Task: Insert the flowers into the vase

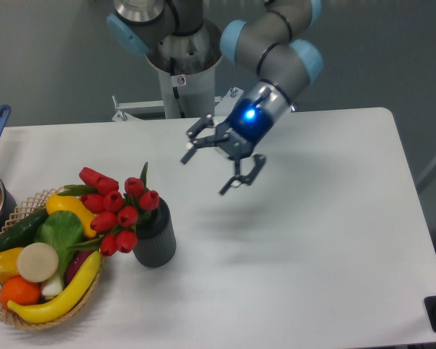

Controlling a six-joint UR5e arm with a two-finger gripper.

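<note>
Flowers [116,214] are seen seated in the vase [155,236], stems down in the mouth, red tulip buds leaning hard to the left, out over the rim of the wicker basket [36,318]; vase stands upright on the table [312,247], just right of the basket, at near left of the scene. Gripper [221,161] is held in the air, up and to the right of the vase, well apart from it; fingers are spread wide and nothing is grasped. Task is judged essentially done, w/ insertion complete.

Risks from here: bunch is lopsided, so weight is carried far to the left of the vase; a tip toward the basket could be caused by any knock or table shake. Depth of the stems can't be told, as they're hidden by the vase wall; if shallow, the bunch could slide out. Lowest buds appear to hang close above the basket's contents (green leafy veg [58,233], banana [62,294]); contact can't be confirmed. A low sweep by the arm back over the near-left area would be the likeliest cause of upset; a high, rightward retreat is judged safest.
</note>
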